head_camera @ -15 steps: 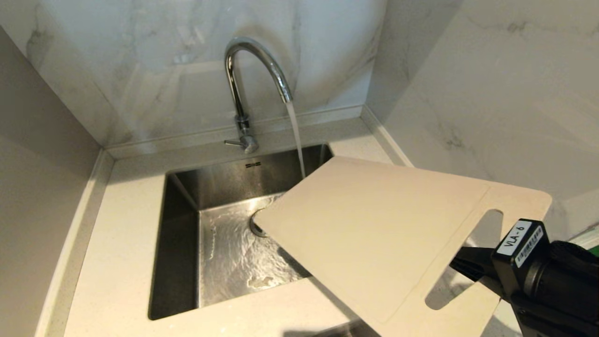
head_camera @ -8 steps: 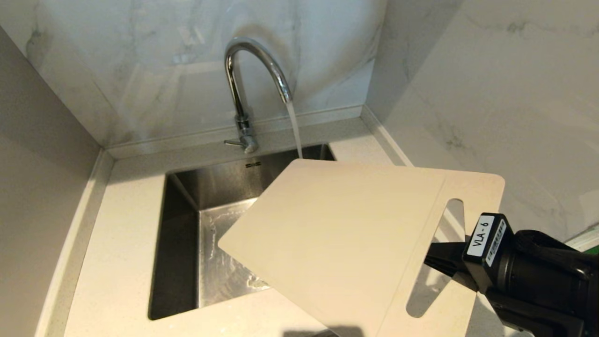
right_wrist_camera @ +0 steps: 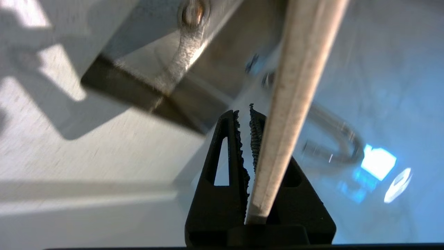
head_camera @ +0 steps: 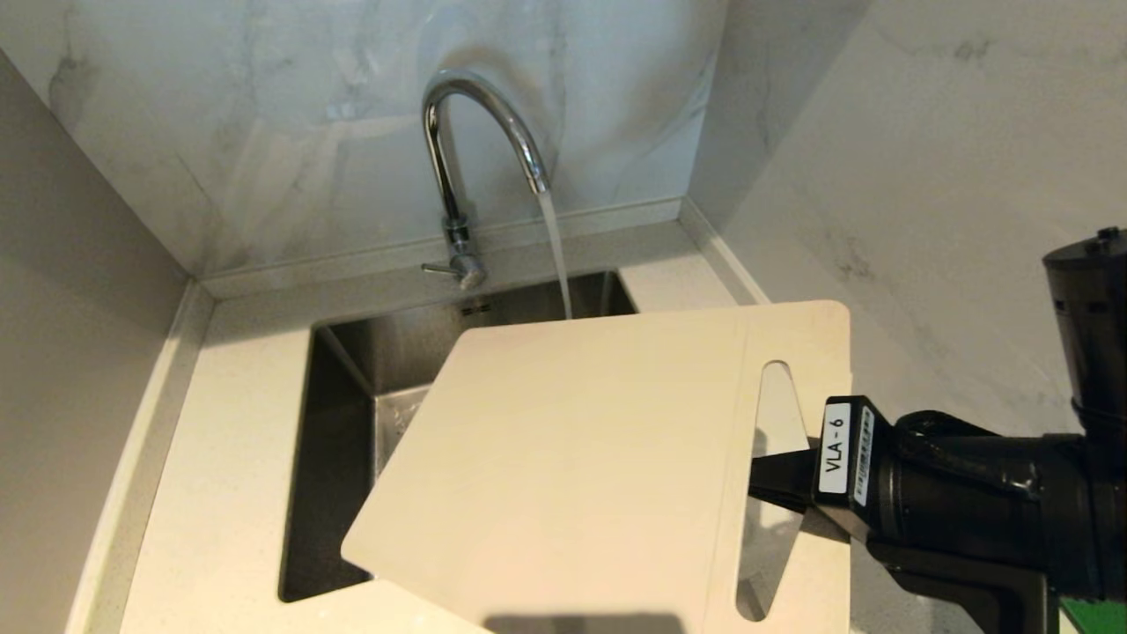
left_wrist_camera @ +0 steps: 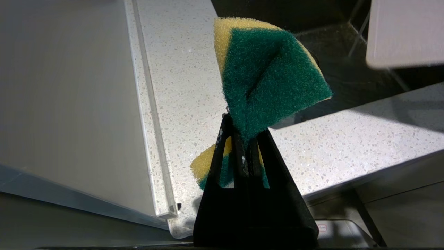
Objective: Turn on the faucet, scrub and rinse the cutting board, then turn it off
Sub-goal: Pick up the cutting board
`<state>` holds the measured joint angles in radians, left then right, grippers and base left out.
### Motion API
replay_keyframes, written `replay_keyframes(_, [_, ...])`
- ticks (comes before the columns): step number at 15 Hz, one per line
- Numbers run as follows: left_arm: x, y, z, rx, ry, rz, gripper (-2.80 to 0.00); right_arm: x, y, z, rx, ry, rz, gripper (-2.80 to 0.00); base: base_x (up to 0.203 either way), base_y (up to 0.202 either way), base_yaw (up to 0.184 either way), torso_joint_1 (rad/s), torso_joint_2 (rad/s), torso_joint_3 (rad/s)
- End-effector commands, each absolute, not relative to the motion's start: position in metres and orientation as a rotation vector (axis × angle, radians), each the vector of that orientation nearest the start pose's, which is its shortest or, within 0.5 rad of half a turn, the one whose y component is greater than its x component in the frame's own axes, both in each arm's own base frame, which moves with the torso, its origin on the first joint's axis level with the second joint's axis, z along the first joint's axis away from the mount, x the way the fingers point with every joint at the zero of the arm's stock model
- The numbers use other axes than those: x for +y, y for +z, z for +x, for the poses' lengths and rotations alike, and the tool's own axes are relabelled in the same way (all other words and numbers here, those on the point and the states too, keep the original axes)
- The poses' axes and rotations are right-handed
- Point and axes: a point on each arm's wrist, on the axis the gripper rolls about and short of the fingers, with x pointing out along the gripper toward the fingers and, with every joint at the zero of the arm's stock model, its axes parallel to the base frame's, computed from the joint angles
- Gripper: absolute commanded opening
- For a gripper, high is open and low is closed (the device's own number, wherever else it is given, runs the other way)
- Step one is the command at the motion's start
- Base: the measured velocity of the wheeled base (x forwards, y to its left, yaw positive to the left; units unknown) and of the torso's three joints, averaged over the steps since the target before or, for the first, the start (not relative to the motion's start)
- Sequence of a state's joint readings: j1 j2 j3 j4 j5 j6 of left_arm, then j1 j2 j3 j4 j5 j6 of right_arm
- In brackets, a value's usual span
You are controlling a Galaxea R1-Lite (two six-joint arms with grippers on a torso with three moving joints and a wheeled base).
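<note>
My right claw grips the board at its handle end, the fingers closed on the strip beside the slot; in the right wrist view the board's edge runs out between the two pads. The board extends away from this claw, tilted, over the near right part of the sink, its far corner low above the basin. Beyond the board's far edge stands the tap, with its lever pointing sideways. Water falls from the spout and passes behind the board's far edge; whether it strikes the board cannot be told. My left claw is clamped narrow on a sponge, green face and yellow back, folded between the fingers. Below that claw lies the speckled worktop, with a corner of the board ahead of it.
</note>
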<state>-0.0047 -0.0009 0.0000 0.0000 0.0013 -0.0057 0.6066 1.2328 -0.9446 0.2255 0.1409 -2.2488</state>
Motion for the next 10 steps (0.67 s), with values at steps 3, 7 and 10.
replay_keyframes(3, [0.000,0.075,-0.023,0.001,-0.003,-0.006,-2.80,0.119,0.255,0.164,-0.592,1.040,-2.266,-2.80,0.000,0.000,0.000,0.000,0.00,0.000])
replay_keyframes(7, [0.000,0.075,-0.023,0.000,-0.003,-0.006,-2.80,0.132,0.250,0.174,-0.655,1.103,-2.292,-2.80,0.000,0.000,0.000,0.000,0.00,0.000])
replay_keyframes(10, [0.000,0.075,-0.023,0.000,-0.003,-0.006,-2.80,0.137,0.251,0.180,-0.665,1.173,-2.276,-2.80,0.000,0.000,0.000,0.000,0.00,0.000])
